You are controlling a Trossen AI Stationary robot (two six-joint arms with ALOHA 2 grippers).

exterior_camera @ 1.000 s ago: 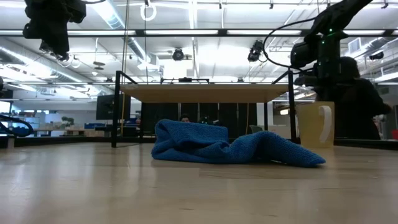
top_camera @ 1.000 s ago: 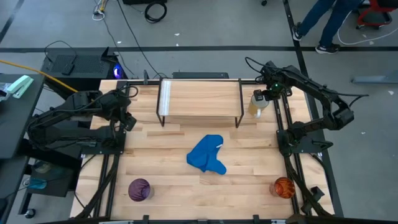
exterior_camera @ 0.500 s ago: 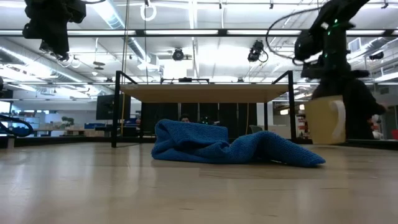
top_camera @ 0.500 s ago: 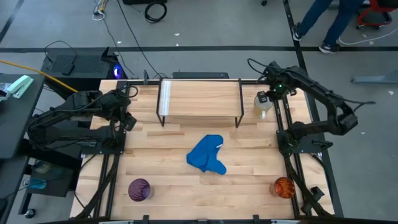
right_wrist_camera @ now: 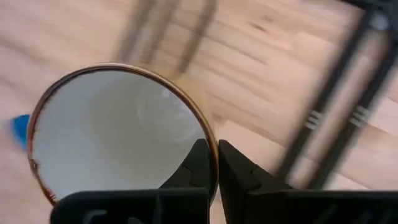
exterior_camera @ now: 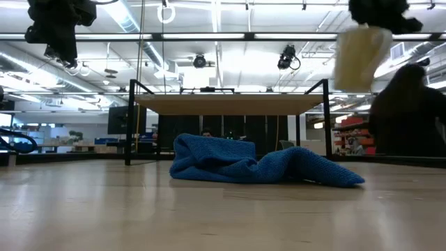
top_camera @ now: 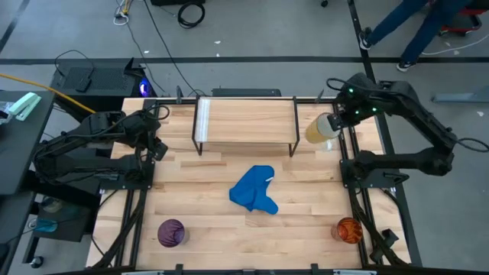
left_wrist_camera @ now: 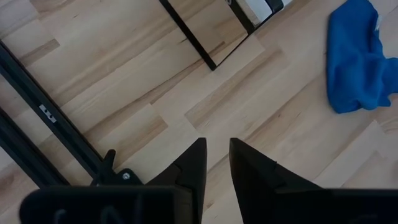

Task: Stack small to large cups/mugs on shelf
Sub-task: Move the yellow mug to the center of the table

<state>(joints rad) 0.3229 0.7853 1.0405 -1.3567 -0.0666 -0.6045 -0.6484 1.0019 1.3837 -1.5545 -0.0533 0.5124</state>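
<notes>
R gripper clamped on rim of yellow mug, held in the air at upper right of high view, just right of shelf. L gripper at left, fingers nearly together, holding nothing. Purple cup lower left, orange cup lower right, blue cloth centre.

Right gripper lifted the yellow mug off the table, tilting it, beside the shelf.
</notes>
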